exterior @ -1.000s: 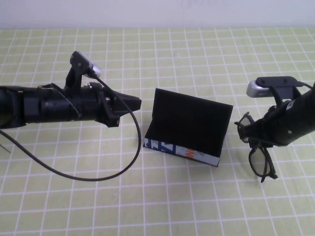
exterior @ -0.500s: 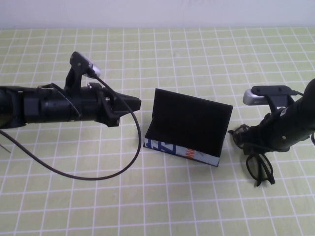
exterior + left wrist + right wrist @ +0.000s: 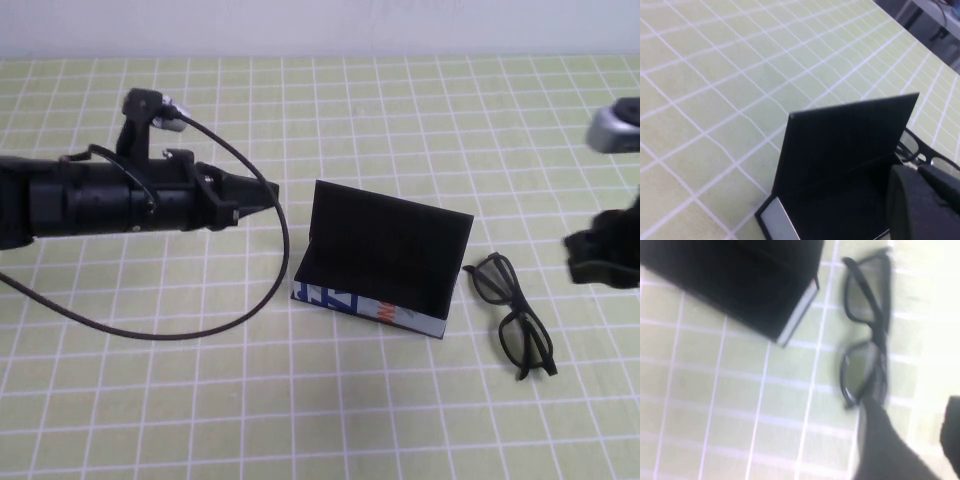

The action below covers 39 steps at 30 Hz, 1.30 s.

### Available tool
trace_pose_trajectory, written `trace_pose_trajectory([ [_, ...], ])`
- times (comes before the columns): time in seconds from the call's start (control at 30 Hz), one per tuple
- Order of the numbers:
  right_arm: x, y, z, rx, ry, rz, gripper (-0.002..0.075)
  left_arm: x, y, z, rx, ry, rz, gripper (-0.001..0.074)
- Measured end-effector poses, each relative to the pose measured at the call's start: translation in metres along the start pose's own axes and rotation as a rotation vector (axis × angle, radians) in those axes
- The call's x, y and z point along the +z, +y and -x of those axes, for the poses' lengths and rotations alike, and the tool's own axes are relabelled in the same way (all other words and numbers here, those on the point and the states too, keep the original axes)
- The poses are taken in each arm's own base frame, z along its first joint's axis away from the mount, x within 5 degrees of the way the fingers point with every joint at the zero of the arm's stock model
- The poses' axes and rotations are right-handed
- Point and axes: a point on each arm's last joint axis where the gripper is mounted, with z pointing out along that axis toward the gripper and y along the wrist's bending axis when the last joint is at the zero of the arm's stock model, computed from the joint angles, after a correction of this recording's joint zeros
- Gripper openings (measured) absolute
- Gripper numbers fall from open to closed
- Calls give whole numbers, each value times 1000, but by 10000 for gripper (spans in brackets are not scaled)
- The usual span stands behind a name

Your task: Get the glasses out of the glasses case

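1. Glasses (image 3: 512,314): black thick-framed plastic pair with dark squarish lenses, lying flat on the green cloth with the white grid (image 3: 400,110), out of the case and just beside its right end, free of both grippers. Seen also from the right wrist (image 3: 867,327) and, in part, behind the lid from the left wrist (image 3: 922,152).

2. Glasses case (image 3: 380,258): small rectangular black box, hinged flat lid standing upright and open, black interior, near long side white with blue and orange-red print. Taken as landmark for this entry. Visible from the left wrist (image 3: 845,160) and as a dark corner from the right wrist (image 3: 740,280).

3. Right gripper (image 3: 603,258): black, at the table's right edge, well to the right of the case and apart from the glasses, holding nothing. The right wrist view shows 2 dark fingers (image 3: 890,450) spread with cloth between them.

4. Left gripper (image 3: 262,195): black, hovering left of the case, level with the lid's top edge, pointing at it, a thin black cable (image 3: 200,325) looping below. Its fingers are together.
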Motion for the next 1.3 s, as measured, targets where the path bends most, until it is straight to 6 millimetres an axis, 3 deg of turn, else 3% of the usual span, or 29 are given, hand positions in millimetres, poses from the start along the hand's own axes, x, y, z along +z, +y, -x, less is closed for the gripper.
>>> trace_pose_trajectory([
  [0.17, -72, 5, -38, -20, -121, 3, 183, -36, -31, 13, 34, -65, 165, -4],
  [0.33, -113, 4, -94, -42, -228, 18, 36, -83, -79, 3, 79, -177, 297, -4],
  [0.47, -135, 2, -139, -62, -339, 33, -7, -117, -113, -16, 115, -257, 387, -4],
  [0.67, -146, 2, -177, -90, -483, 91, -15, -158, -149, -57, 177, -375, 525, -4],
  [0.87, -139, 9, -179, -150, -687, 204, -16, -182, -167, -105, 217, -482, 630, -4],
  [1.17, -106, 3, -165, -78, -941, 270, -16, -178, -150, -180, 183, -456, 734, -4],
  [1.3, -99, 1, -165, -72, -940, 263, -16, -176, -145, -189, 164, -436, 748, -4],
])
